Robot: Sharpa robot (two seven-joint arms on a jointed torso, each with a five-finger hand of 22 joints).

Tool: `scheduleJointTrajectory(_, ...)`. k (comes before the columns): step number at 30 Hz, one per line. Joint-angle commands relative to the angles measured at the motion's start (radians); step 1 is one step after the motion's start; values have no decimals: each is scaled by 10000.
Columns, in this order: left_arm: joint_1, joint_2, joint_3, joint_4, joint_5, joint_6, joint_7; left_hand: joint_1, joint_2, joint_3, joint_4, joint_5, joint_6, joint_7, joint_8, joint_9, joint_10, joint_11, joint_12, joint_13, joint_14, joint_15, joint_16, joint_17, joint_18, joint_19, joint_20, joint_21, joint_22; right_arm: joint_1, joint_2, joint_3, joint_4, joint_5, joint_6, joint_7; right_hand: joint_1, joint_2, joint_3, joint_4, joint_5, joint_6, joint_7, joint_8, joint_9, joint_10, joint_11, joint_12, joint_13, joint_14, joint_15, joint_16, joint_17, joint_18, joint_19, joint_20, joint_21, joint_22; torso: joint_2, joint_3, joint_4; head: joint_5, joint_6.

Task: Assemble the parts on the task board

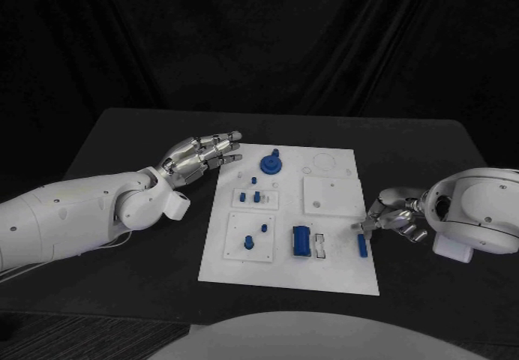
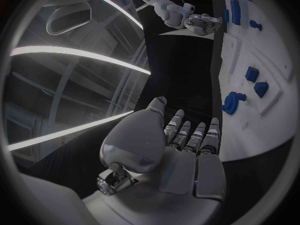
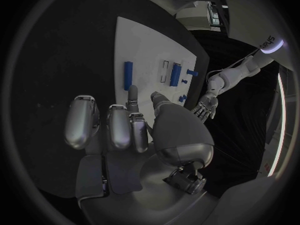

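The white task board (image 1: 337, 270) lies in the middle of the black table. On it are a round blue part (image 1: 271, 163), a few small blue pegs (image 1: 244, 196), a blue block (image 1: 300, 241) and a blue bar (image 1: 362, 246) at its right edge. My right hand (image 1: 394, 219) hovers at that edge, holding nothing, its fingertips (image 3: 132, 92) just short of the blue bar (image 3: 128, 75); whether they touch is unclear. My left hand (image 1: 201, 157) stretches flat beside the board's far left corner, holding nothing. The round blue part (image 2: 232, 102) lies just past the left hand's fingertips (image 2: 214, 127).
Raised white square plates (image 1: 330, 195) sit on the board, with a pale slot frame (image 1: 321, 245) beside the blue block. Bare black table (image 1: 433, 157) surrounds the board on all sides. My left forearm (image 1: 76, 214) lies over the table's left part.
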State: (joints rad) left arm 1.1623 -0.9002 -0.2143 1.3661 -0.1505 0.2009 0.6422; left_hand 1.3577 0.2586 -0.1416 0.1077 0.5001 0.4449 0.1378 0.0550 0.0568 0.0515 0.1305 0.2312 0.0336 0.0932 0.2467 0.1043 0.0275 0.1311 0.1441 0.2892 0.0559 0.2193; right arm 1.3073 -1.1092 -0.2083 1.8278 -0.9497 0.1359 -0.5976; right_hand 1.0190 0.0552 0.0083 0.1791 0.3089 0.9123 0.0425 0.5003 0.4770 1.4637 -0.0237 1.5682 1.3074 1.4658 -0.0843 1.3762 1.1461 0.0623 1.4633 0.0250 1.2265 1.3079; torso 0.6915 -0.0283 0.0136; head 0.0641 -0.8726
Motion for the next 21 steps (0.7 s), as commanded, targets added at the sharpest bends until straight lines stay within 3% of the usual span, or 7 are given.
scheduleJointTrajectory(1,-14,24,9,30,56,112,77,-18,47,48,-6,35,26,64,35,9,-15,60,68,11,15,46,29,6,-196,53,19,38,-15,-110,-15,2,53,-1024,206,-217,113,24,-12,-67,-12,105,3,-51,-13,1071,-82,26,2634,389,-98,-31,-18,99,14,-65,52,1666,-2,-1,1,-56,0)
scheduleJointTrajectory(4,-14,25,9,31,56,123,64,-14,49,59,-15,46,17,66,34,8,-16,60,60,10,13,46,28,5,-198,48,18,36,-25,-175,0,2,88,-1396,121,-222,150,13,-23,-100,-181,369,-75,16,40,1071,-148,26,2634,397,-151,-26,-21,92,33,-114,88,1678,0,0,2,-90,0)
scheduleJointTrajectory(8,-15,28,9,19,56,133,56,-5,49,82,-39,70,19,69,35,8,-15,59,62,9,10,46,28,4,-201,51,17,37,-28,-208,18,2,124,-1866,1,-223,117,-10,-102,-85,-458,631,-221,368,399,1071,-271,26,2634,390,-252,-99,-228,76,84,-214,171,1699,4,2,1,-97,0)
scheduleJointTrajectory(10,-16,33,9,12,56,141,49,-5,49,82,-39,70,19,69,35,8,-15,59,62,9,10,46,28,4,-201,51,17,37,-28,-217,24,2,132,-2063,-22,-226,105,-10,-172,-65,-641,650,-334,851,923,1071,-364,26,2634,400,-343,-74,-222,63,110,-283,206,1710,4,-1,-3,-101,0)
scheduleJointTrajectory(12,-16,39,8,5,56,149,46,0,49,97,-54,86,21,70,36,8,-17,59,54,8,10,46,31,4,-203,52,16,36,-31,-224,27,2,137,-2197,-15,-232,86,22,-261,-6,-851,391,-433,1520,1742,1071,-458,26,2634,396,-389,-68,-265,66,119,-373,198,1713,2,-4,-1,-112,0)
scheduleJointTrajectory(17,-19,56,8,-7,56,172,39,0,49,97,-54,86,21,70,36,8,-17,59,54,8,10,46,31,4,-203,52,16,36,-31,-259,43,2,146,-2493,83,-252,67,29,-315,43,-948,109,-400,1551,1959,1071,-442,26,2634,391,-405,-70,-298,57,123,-368,196,1715,-2,-2,-1,-117,0)
scheduleJointTrajectory(21,-22,57,8,-7,56,188,29,0,49,97,-54,86,21,70,36,8,-17,59,54,8,10,46,31,4,-203,52,16,36,-31,-324,77,2,123,-2602,182,-267,174,44,-328,9,-923,-187,-257,1029,1745,1071,-328,26,2634,378,-323,-90,-380,57,116,-311,158,1708,-1,0,4,-119,0)
